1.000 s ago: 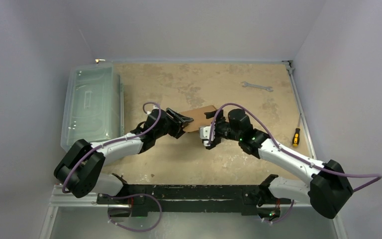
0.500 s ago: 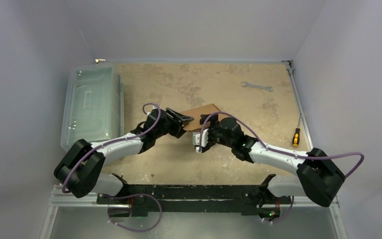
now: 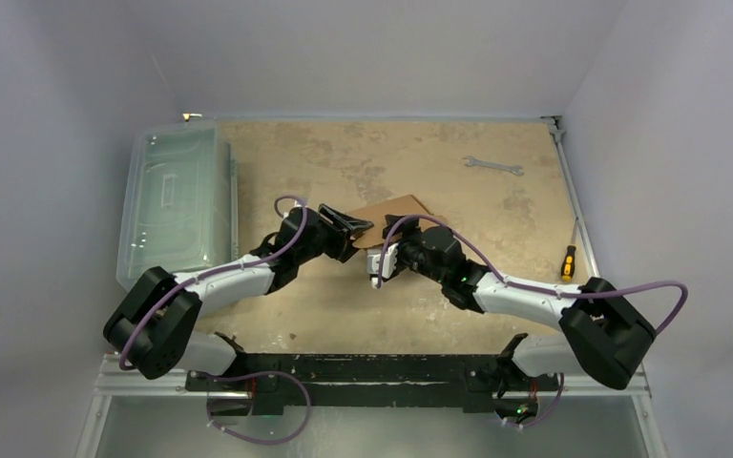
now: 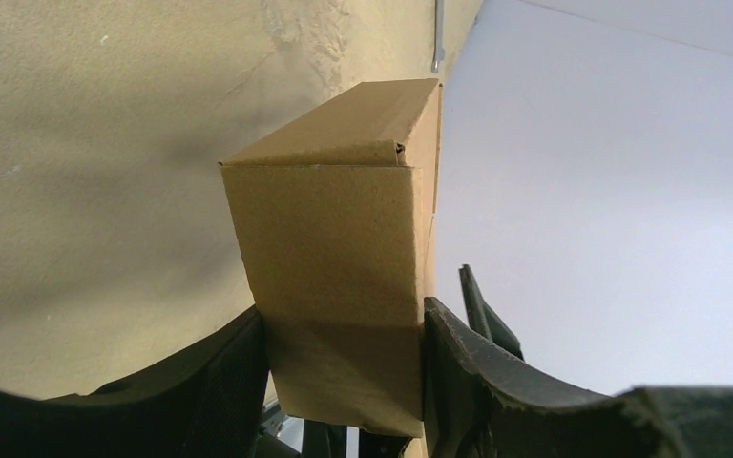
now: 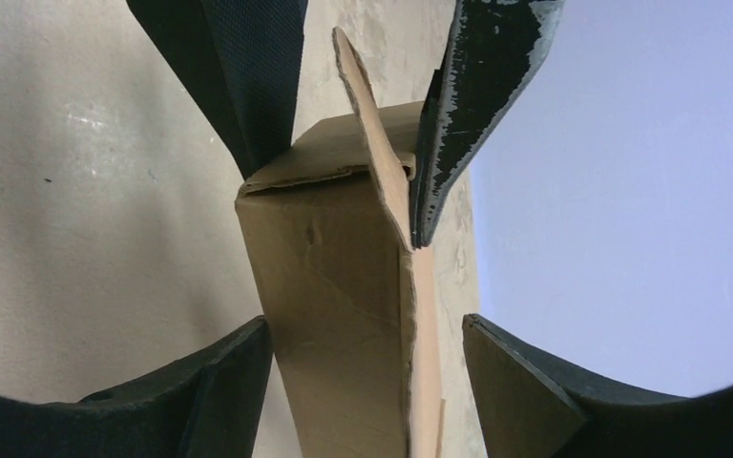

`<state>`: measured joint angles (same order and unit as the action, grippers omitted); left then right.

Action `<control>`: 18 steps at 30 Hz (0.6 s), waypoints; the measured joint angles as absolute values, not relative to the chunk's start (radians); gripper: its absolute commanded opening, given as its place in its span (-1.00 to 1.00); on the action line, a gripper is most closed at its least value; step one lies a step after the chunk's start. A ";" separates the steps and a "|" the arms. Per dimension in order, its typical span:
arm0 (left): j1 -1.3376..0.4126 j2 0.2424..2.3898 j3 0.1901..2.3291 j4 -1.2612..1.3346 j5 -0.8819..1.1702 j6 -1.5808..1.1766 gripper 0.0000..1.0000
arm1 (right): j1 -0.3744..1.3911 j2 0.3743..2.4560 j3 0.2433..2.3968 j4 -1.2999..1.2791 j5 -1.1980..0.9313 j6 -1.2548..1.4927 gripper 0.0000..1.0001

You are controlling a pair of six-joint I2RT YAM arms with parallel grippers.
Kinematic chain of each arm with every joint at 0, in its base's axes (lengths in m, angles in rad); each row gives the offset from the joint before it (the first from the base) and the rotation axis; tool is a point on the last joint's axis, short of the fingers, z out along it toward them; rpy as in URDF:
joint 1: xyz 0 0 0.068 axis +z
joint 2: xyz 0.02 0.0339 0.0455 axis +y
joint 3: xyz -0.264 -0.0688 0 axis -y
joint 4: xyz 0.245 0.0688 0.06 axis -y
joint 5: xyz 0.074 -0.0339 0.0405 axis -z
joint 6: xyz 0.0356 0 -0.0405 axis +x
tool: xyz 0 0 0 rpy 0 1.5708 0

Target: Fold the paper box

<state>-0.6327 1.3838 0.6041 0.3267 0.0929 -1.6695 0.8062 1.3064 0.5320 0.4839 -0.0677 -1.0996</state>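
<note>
The paper box, brown corrugated cardboard folded into a narrow block, is held above the middle of the table. My left gripper is shut on its near end, both fingers pressed on opposite faces. My right gripper faces it from the other side, open, its jaws straddling the box. Its left finger lies against the cardboard; the right finger stands apart from it. A loose flap sticks up beside the left gripper's fingers.
A large clear plastic bin lies along the table's left edge. A wrench rests at the back right. A screwdriver lies by the right wall. Grey walls enclose the table on three sides.
My right arm has swung left and brought its gripper over the box's end, its jaws narrowing somewhat. The left gripper has kept its hold and place.
</note>
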 measured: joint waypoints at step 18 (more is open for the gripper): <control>-0.629 1.378 0.592 0.344 0.116 -1.685 -0.14 | 0.806 1.310 0.533 0.462 -0.098 -1.036 0.14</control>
